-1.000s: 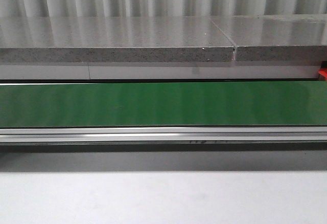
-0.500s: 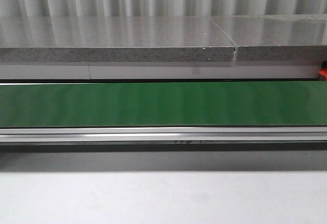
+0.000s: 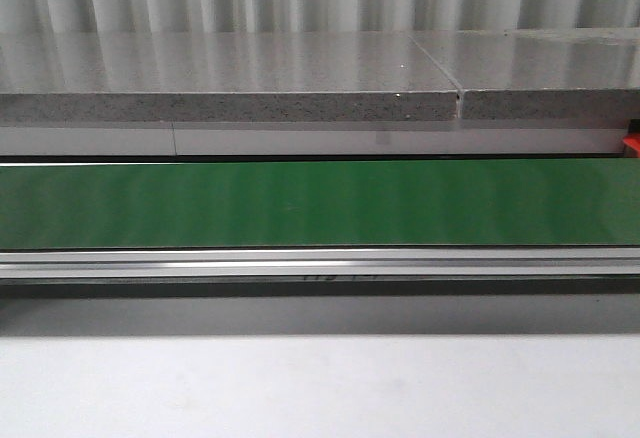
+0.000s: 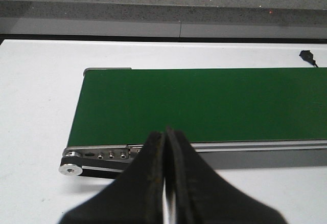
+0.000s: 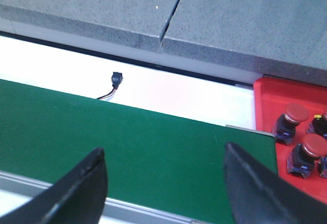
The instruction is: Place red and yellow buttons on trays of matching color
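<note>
Red buttons (image 5: 295,117) sit in red tray (image 5: 268,98) — left gripper (image 4: 166,152) pinched closed, right gripper (image 5: 163,183) spread wide over green belt (image 5: 127,142).

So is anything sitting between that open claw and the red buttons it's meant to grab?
Nothing visible blocks it. The right end effector hangs open over the green belt, and the red buttons sit in a red tray just past the belt's end. Only bare belt lies between them.

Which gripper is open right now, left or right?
The right gripper: its fingers stand wide apart over the green belt. The left gripper is pressed shut.
</note>
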